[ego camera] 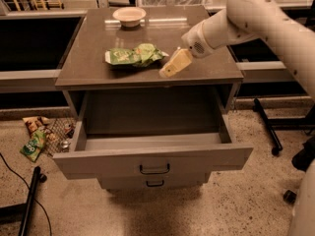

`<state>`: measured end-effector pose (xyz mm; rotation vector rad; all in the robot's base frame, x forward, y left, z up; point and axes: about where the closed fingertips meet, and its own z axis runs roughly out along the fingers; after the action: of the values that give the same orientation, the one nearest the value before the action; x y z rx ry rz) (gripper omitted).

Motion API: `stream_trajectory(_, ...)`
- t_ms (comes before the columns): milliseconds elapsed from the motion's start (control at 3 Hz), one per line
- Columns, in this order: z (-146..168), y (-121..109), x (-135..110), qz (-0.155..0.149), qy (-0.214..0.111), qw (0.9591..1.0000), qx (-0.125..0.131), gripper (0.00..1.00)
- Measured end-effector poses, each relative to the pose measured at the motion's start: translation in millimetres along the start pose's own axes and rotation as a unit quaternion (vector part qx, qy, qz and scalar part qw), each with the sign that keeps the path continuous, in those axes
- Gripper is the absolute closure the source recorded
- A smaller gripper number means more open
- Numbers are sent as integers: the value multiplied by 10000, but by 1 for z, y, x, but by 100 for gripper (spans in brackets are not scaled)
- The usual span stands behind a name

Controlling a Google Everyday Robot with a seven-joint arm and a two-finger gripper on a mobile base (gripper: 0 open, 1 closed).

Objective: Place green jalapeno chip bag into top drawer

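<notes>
Cabinet top [211, 65]: gripper [167, 72] beside green jalapeno chip bag [134, 55], fingers [176, 63] open; top drawer [147, 157] open.

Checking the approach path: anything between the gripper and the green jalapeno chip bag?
Nothing. In the camera view the gripper sits close beside one end of the green jalapeno chip bag, with only bare cabinet top between them.

White arm [256, 18] outstretched, hand [170, 69] mid-view, tilted downward
</notes>
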<state>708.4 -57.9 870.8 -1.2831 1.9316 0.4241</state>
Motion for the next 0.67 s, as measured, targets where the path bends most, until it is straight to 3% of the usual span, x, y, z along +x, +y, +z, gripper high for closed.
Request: stream_trajectory(667, 17, -5, 4, 143, -62, 9999, 37, 0)
